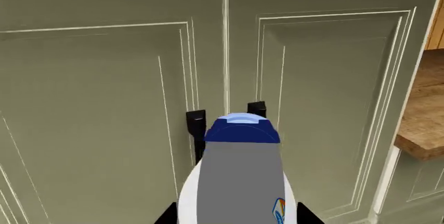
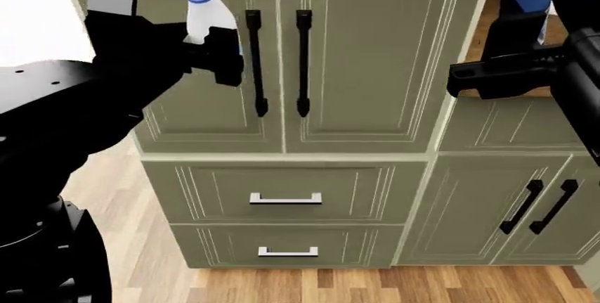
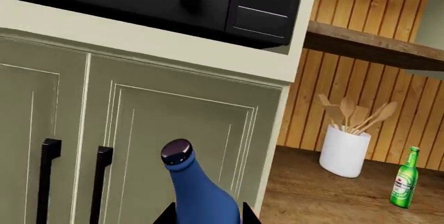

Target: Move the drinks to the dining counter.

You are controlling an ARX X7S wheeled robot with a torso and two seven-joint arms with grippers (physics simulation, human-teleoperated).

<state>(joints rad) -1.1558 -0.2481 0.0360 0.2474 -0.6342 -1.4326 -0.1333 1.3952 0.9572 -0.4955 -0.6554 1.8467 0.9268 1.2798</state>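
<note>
At the left of the head view, the left gripper (image 2: pixel 218 53) holds the small white bottle (image 2: pixel 202 16) upright in front of the olive-green cabinet doors (image 2: pixel 366 57). Its blue cap (image 1: pixel 242 129) stands above the dark fingers (image 1: pixel 195 121), which close on the bottle's body from both sides. In the left wrist view the bottle fills the space between the fingers, with a strip of its coloured label (image 1: pixel 279 211) showing on one side, and the panelled doors lie just beyond the fingertips. Two long black door handles (image 2: pixel 278 62) hang just right of this gripper, and below them sit two drawers with pale metal pulls (image 2: pixel 286 199).

Further right, the right gripper (image 2: pixel 511 71) is raised beside the tall cabinet's edge, carrying the slim dark-blue bottle (image 3: pixel 196 192). Its body sits clamped between the fingers and its dark cap (image 3: pixel 176 152) rises above them.

Beyond these fingers and to the right, the darker wood counter (image 3: pixel 312 193) carries a white utensil holder (image 3: pixel 344 151) with wooden spoons (image 3: pixel 354 115). The green glass bottle (image 3: pixel 404 178) stands upright just right of the holder, well apart from both grippers. A black microwave (image 3: pixel 173 0) is set above the cabinet doors.
</note>
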